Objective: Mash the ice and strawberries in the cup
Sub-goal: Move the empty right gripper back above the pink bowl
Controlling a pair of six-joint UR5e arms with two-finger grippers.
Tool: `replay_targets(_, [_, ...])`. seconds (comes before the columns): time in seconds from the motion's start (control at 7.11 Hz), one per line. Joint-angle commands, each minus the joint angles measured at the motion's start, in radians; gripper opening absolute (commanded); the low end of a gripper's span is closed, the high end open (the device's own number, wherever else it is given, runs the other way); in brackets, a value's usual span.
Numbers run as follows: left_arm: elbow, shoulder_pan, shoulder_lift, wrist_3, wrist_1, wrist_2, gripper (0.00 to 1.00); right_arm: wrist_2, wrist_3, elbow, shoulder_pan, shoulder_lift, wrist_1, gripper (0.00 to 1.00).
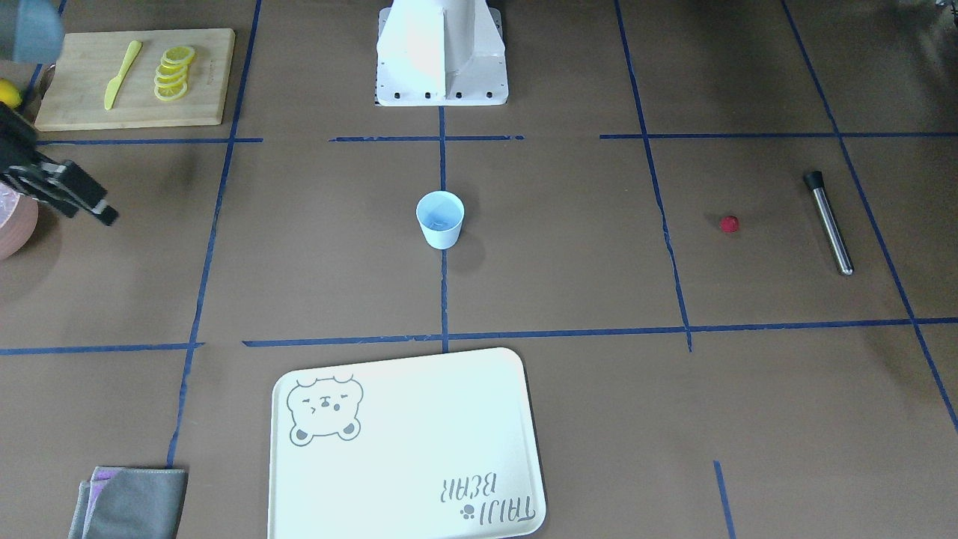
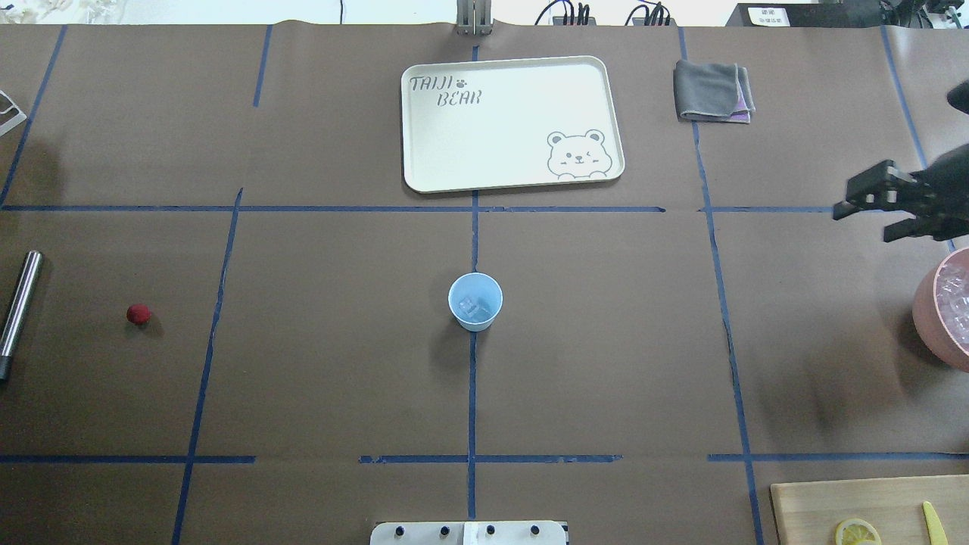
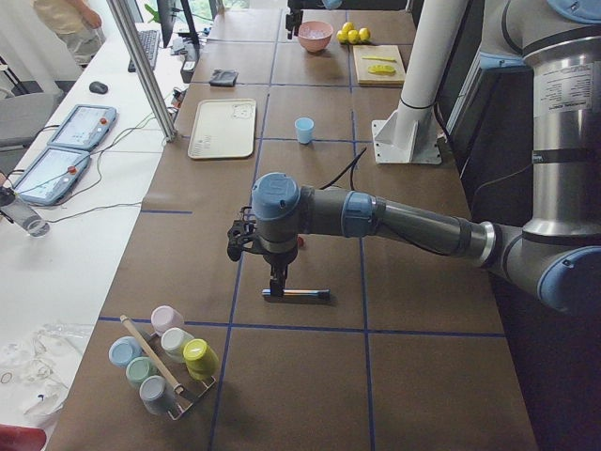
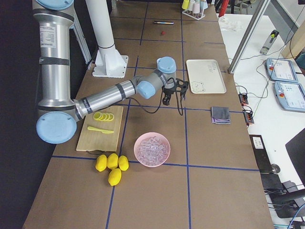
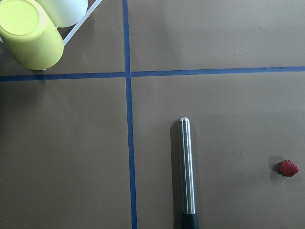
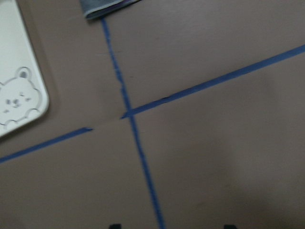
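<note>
The pale blue cup stands upright at the table's middle, with a few clear ice cubes inside; it also shows in the front view. One small red strawberry lies on the table far to the cup's left, next to a steel muddler. My right gripper hovers open and empty near the pink bowl of ice. My left gripper hangs just above the muddler; I cannot tell whether it is open. The left wrist view shows the muddler and strawberry.
A cream bear tray and a folded grey cloth lie beyond the cup. A cutting board holds lemon slices and a yellow knife. Whole lemons lie near the bowl. A rack of coloured cups stands by the left arm.
</note>
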Motion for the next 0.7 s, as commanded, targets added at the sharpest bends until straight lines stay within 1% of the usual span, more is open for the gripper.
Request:
replay_targets(0.0, [-0.001,0.000,0.000,0.000,0.000,0.000,1.00,0.001,-0.344,-0.023,0.121,-0.192,0.004,0.92])
replay_targets(0.14, [-0.001,0.000,0.000,0.000,0.000,0.000,1.00,-0.004,-0.406,-0.078,0.123,-0.204,0.005,0.93])
replay_targets(0.28, [-0.002,0.000,0.000,0.000,0.000,0.000,1.00,-0.014,-0.408,-0.156,0.123,-0.198,0.084,0.93])
replay_targets(0.42, [-0.001,0.000,0.000,0.000,0.000,0.000,1.00,-0.016,-0.398,-0.245,0.121,-0.177,0.196,0.93])
replay_targets(0.56, [-0.002,0.000,0.000,0.000,0.000,0.000,1.00,-0.016,-0.366,-0.252,0.121,-0.145,0.203,0.93])
